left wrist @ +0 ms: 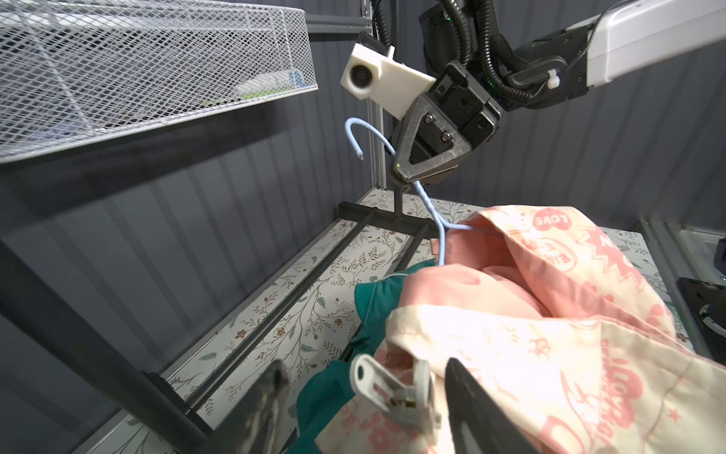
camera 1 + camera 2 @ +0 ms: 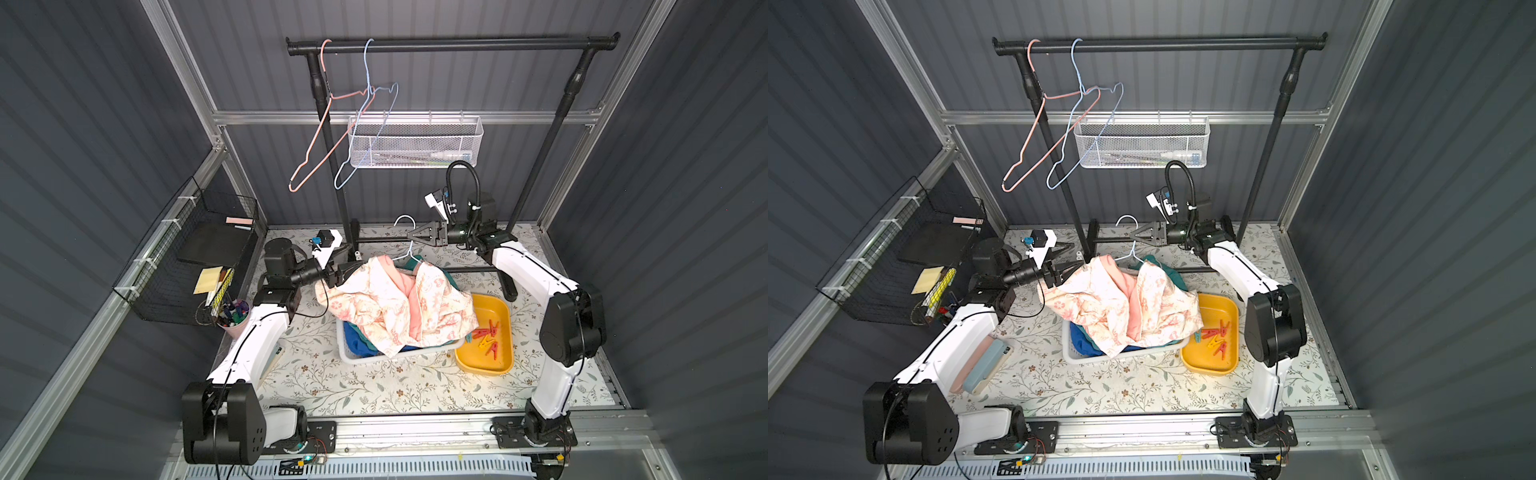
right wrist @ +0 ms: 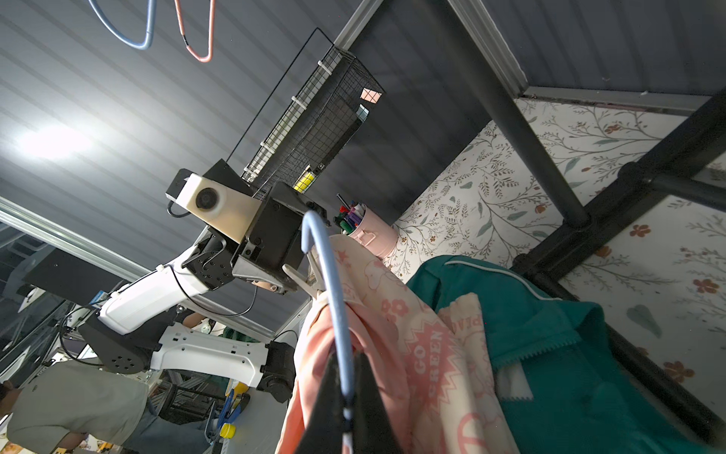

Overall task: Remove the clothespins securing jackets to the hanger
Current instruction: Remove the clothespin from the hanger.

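A cream jacket with pink print (image 2: 386, 307) hangs from a light blue hanger (image 2: 405, 220) and droops over a white basket (image 2: 353, 358). A teal jacket (image 2: 446, 282) and a blue jacket (image 2: 357, 345) lie beneath it. My right gripper (image 2: 411, 235) is shut on the hanger's neck (image 3: 334, 295) and holds it up. At the jacket's shoulder, a whitish-grey clothespin (image 1: 393, 389) is clipped on the cloth. My left gripper (image 1: 363, 377) is open with a finger on each side of the pin, and neither finger touches it. Several red and yellow clothespins (image 2: 488, 336) lie in a yellow tub (image 2: 503, 307).
A black clothes rack (image 2: 453, 43) stands at the back with a pink hanger (image 2: 316, 137) and a blue hanger (image 2: 365, 124) hanging bare. A white mesh basket (image 2: 415, 141) is on the back wall and a black wire basket (image 2: 195, 253) on the left wall. A pink pen cup (image 2: 235, 318) stands by the left arm.
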You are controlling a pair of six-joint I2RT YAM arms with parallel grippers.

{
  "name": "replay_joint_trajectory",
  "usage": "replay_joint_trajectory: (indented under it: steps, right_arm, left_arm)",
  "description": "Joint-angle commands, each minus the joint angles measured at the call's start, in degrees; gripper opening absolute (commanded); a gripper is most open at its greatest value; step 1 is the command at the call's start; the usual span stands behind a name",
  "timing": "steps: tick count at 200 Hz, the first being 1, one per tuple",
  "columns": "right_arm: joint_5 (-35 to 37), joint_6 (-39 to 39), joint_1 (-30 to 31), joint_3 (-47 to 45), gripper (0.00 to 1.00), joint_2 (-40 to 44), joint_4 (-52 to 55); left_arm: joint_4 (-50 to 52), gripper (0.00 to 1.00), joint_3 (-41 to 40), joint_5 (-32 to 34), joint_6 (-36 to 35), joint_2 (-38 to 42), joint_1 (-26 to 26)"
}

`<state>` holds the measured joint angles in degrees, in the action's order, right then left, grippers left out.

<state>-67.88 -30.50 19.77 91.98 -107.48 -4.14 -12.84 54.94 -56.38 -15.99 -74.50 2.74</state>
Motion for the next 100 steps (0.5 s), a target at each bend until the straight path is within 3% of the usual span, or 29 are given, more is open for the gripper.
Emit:
replay_joint_trajectory:
  steps: [1,100]
  right_arm:
    - [-2.1,2.5,-0.2,0.4,0.00,0.7,1.4]
    - [1.0,8.3,-0.2,-0.4,0.00,2.8,6.3]
  left_arm:
    - [5.2,0.67,4.2,-1.0,-3.0,-3.4,1.4]
    - [6.4,0.55,6.0,-2.8,0.5,-5.5,1.7]
